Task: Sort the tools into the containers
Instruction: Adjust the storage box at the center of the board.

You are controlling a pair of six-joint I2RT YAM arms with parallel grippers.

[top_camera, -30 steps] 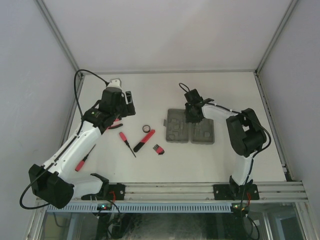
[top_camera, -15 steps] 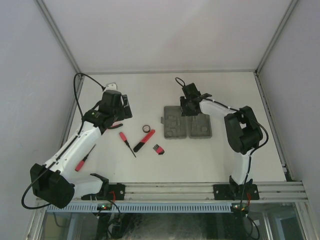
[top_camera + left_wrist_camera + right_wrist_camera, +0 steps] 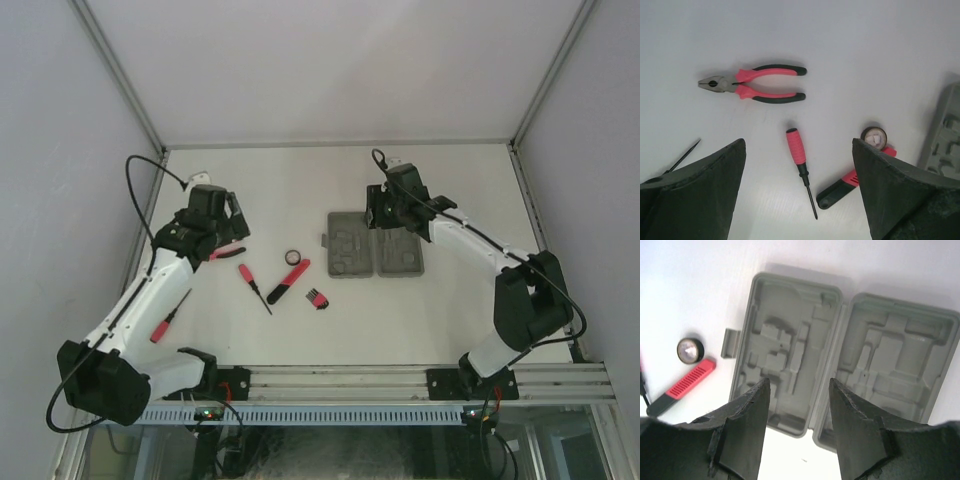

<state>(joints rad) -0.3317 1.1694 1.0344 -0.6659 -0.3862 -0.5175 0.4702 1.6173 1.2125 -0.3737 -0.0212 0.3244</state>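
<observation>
The left end effector (image 3: 798, 142) is hanging wide open and empty above the white desk (image 3: 865, 40), over the red-handled pliers (image 3: 752, 84) and a short red-handled screwdriver (image 3: 799, 155). The right end effector (image 3: 798, 385) is hovering open, gripping nothing, over the grey plastic hinged tool case (image 3: 790, 340). The case is lying opened flat, right of the small black ring (image 3: 690, 349) and the longer red-black tool (image 3: 682, 387).

Table (image 3: 300, 185): lying white and matte, spreading between the walls.
Walls (image 3: 330, 70): standing pale grey, closing in three sides.
Rail (image 3: 350, 380): running silver along the near edge.
</observation>
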